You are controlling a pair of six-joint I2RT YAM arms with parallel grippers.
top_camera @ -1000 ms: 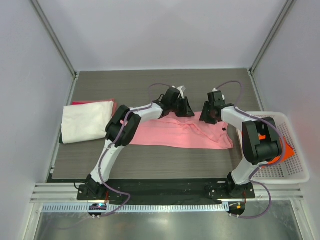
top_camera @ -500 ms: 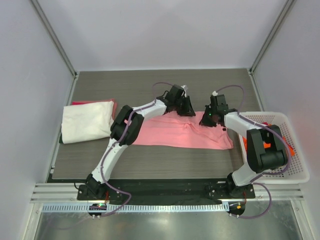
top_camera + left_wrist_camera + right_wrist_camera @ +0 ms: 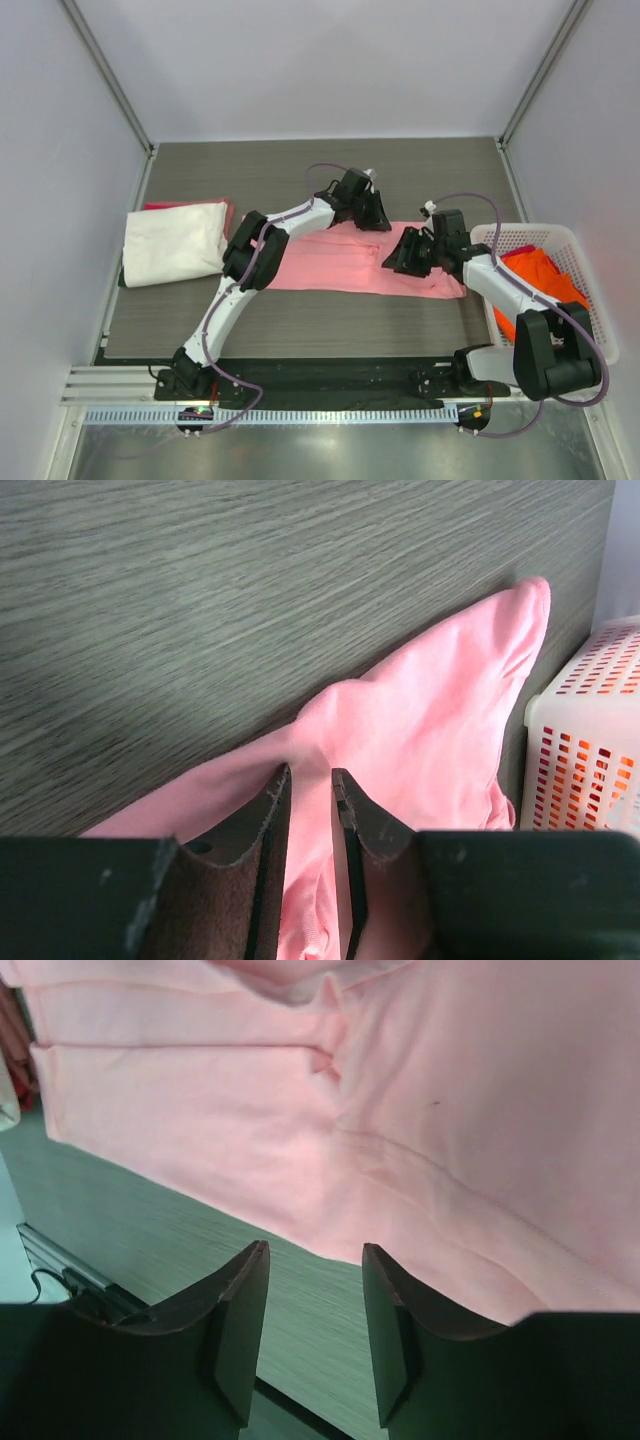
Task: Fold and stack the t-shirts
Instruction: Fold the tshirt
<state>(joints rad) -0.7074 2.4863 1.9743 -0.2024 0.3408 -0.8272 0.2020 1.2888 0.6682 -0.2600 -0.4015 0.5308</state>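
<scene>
The light pink t-shirt point(image 3: 330, 265) lies spread as a long band across the middle of the table. My left gripper point(image 3: 372, 215) is at its far edge, jaws nearly together over the pink cloth point(image 3: 440, 700), not yet gripping it. My right gripper point(image 3: 400, 255) is open and empty, low over the shirt's right part; the right wrist view shows the pink cloth point(image 3: 400, 1090) and its near edge beyond the tips point(image 3: 315, 1250). A folded cream-white shirt point(image 3: 172, 240) lies at the left on a red one point(image 3: 160, 205). An orange shirt point(image 3: 540, 280) is in the basket.
The white mesh basket point(image 3: 590, 350) stands at the right table edge, close to the pink shirt's right end; it also shows in the left wrist view point(image 3: 580, 740). Bare dark wood-grain table lies behind and in front of the pink shirt.
My right gripper has moved from the shirt's far edge toward the near side and stands open. The right arm swung back, uncovering the orange shirt. The left gripper has hardly moved.
</scene>
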